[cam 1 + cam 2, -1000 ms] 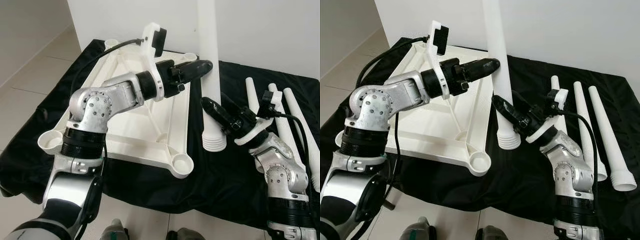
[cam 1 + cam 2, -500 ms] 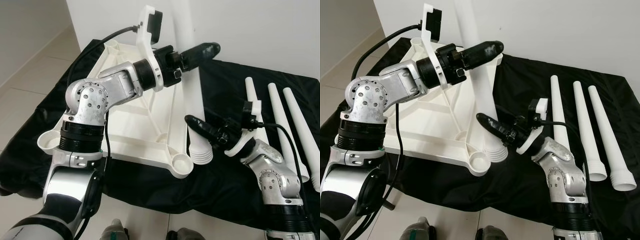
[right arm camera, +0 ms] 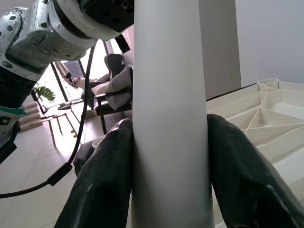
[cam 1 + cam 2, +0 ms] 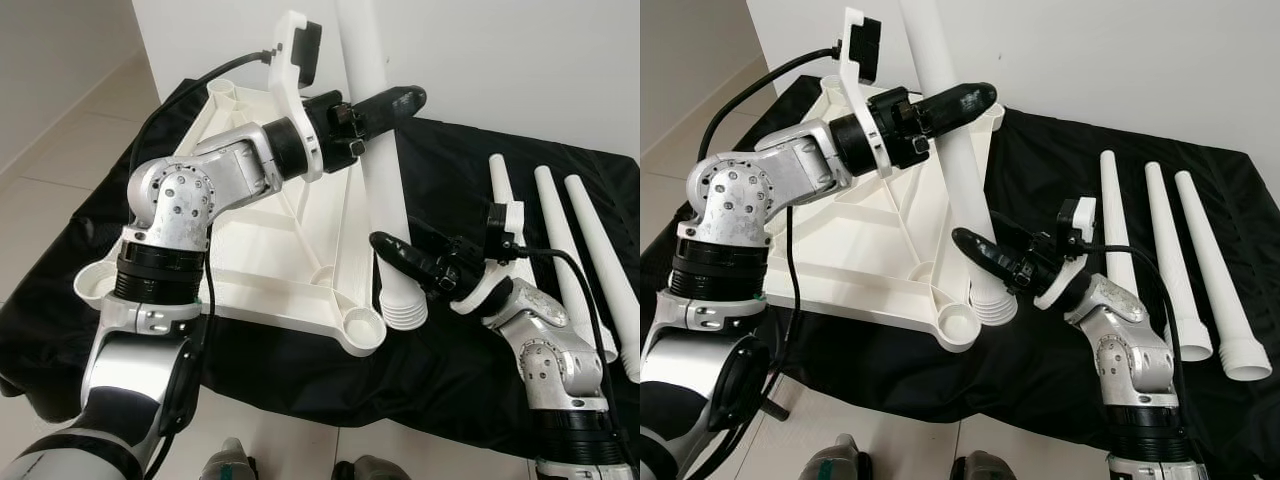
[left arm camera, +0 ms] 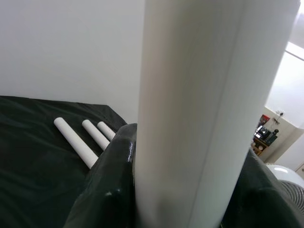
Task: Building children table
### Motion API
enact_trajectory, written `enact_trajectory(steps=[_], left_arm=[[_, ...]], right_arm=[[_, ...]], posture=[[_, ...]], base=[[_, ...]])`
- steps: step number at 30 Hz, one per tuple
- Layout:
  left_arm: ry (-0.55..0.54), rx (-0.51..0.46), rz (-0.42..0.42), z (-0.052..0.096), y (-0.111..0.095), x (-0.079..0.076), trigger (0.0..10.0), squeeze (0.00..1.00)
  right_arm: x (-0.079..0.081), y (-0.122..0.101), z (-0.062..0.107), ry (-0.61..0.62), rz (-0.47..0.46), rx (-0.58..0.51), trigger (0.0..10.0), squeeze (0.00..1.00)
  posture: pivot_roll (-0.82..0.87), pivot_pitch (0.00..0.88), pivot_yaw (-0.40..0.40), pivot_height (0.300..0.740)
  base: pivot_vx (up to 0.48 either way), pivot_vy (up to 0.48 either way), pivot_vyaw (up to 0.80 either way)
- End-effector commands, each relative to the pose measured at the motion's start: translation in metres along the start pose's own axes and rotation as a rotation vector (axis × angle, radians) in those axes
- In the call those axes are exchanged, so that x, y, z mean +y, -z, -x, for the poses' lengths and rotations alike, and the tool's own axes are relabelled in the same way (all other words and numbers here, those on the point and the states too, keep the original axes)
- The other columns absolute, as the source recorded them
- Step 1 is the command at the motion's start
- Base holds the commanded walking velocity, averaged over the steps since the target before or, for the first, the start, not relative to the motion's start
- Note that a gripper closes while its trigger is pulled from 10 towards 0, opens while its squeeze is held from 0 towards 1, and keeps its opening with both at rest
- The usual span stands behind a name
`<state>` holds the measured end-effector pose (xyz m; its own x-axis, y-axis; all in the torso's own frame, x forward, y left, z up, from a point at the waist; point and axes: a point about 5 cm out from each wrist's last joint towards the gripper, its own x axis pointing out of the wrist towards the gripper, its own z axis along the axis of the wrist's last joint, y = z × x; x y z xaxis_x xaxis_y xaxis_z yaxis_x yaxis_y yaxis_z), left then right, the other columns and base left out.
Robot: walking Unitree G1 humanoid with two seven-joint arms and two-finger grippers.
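Observation:
A white tabletop [image 4: 270, 240] lies upside down on the black cloth, with round leg sockets at its corners. A long white table leg [image 4: 380, 170] is held almost upright, its ribbed foot end [image 4: 403, 305] in the air above the cloth beside the near right socket [image 4: 362, 328]. My left gripper [image 4: 385, 103] is shut on the leg high up. My right gripper [image 4: 395, 252] is shut on the same leg low down, just above the ribbed end. Both wrist views look along the leg [image 5: 199, 109] [image 3: 168, 123] clamped between black fingers.
Three more white legs [image 4: 575, 250] lie side by side on the cloth at the right. The black cloth [image 4: 430, 390] covers a table, with pale tile beyond its left edge and a white wall behind. A fan and furniture show faintly in the wrist views.
Both grippers carried the leg leftward, from a little right of the tabletop to right beside its near right socket. Since half a second ago the leg's top has leaned slightly left.

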<state>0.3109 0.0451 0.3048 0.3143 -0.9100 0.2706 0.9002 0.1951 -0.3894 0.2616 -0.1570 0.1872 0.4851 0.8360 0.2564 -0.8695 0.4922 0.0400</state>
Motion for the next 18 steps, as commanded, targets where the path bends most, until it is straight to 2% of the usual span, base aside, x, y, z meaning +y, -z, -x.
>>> enact_trajectory(steps=[1, 2, 4, 5, 6, 7, 8, 9, 10, 11, 12, 15, 16, 18], left_arm=[[0.290, -0.010, -0.036, -0.007, -0.008, -0.027, 0.0, 0.00], [0.239, 0.006, -0.083, -0.010, -0.009, -0.024, 10.0, 0.00], [0.239, 0.006, -0.083, -0.010, -0.009, -0.024, 10.0, 0.00], [0.202, 0.016, -0.160, -0.012, -0.010, -0.024, 10.0, 0.00], [0.202, 0.016, -0.160, -0.012, -0.010, -0.024, 10.0, 0.00], [0.152, 0.030, -0.247, -0.015, -0.012, -0.024, 10.0, 0.00], [0.152, 0.030, -0.247, -0.015, -0.012, -0.024, 10.0, 0.00], [0.118, 0.031, -0.311, -0.016, -0.014, -0.024, 10.0, 0.00], [0.118, 0.031, -0.311, -0.016, -0.014, -0.024, 10.0, 0.00], [0.093, 0.030, -0.353, -0.017, -0.015, -0.024, 10.0, 0.00], [0.075, 0.027, -0.380, -0.018, -0.017, -0.024, 10.0, 0.00], [0.072, 0.032, -0.396, -0.018, -0.017, -0.025, 10.0, 0.00], [0.084, 0.035, -0.411, -0.018, -0.017, -0.028, 10.0, 0.00], [0.086, 0.036, -0.418, -0.018, -0.017, -0.029, 10.0, 0.00]], right_arm=[[-0.005, 0.007, 0.003, 0.053, 0.007, 0.051, 10.0, 0.00], [-0.009, 0.004, 0.002, 0.078, 0.007, 0.049, 10.0, 1.00], [-0.009, 0.004, 0.002, 0.078, 0.007, 0.049, 10.0, 1.00], [-0.012, 0.002, 0.001, 0.091, 0.009, 0.055, 10.0, 1.00], [-0.012, 0.002, 0.001, 0.091, 0.009, 0.055, 10.0, 1.00], [-0.016, -0.001, -0.001, 0.131, 0.040, 0.074, 10.0, 1.00], [-0.016, -0.001, -0.001, 0.131, 0.040, 0.074, 10.0, 1.00], [-0.019, -0.002, -0.003, 0.162, 0.068, 0.101, 10.0, 1.00], [-0.019, -0.002, -0.003, 0.162, 0.068, 0.101, 10.0, 1.00], [-0.022, -0.003, -0.007, 0.189, 0.094, 0.130, 10.0, 1.00], [-0.023, -0.003, -0.010, 0.197, 0.104, 0.158, 10.0, 0.00], [-0.023, -0.004, -0.016, 0.206, 0.112, 0.188, 10.0, 0.00], [-0.024, -0.007, -0.020, 0.219, 0.158, 0.214, 10.0, 0.00], [-0.024, -0.008, -0.021, 0.221, 0.174, 0.223, 10.0, 0.00]], posture=[[-0.02, 0.000, -0.022, 0.740], [-0.02, 0.000, -0.021, 0.740], [-0.02, 0.000, -0.021, 0.740], [-0.02, 0.000, -0.022, 0.740], [-0.02, 0.000, -0.022, 0.740], [-0.02, 0.000, -0.023, 0.740], [-0.02, 0.000, -0.023, 0.740], [-0.02, 0.000, -0.025, 0.740], [-0.02, 0.000, -0.025, 0.740], [-0.02, 0.000, -0.027, 0.740], [-0.02, 0.000, -0.027, 0.740], [-0.01, 0.000, -0.028, 0.740], [-0.01, 0.000, -0.032, 0.740], [-0.01, 0.000, -0.032, 0.740]], base=[[0.000, 0.000, 0.00], [0.000, 0.000, 0.00], [0.000, 0.000, 0.00], [0.000, 0.000, 0.00], [0.000, 0.000, 0.00], [0.000, 0.000, 0.00], [0.000, 0.000, 0.00], [0.000, 0.000, 0.00], [0.000, 0.000, 0.00], [0.000, 0.000, 0.00], [0.000, 0.000, 0.00], [0.000, 0.000, 0.00], [0.000, 0.000, 0.00], [0.000, 0.000, 0.00]])
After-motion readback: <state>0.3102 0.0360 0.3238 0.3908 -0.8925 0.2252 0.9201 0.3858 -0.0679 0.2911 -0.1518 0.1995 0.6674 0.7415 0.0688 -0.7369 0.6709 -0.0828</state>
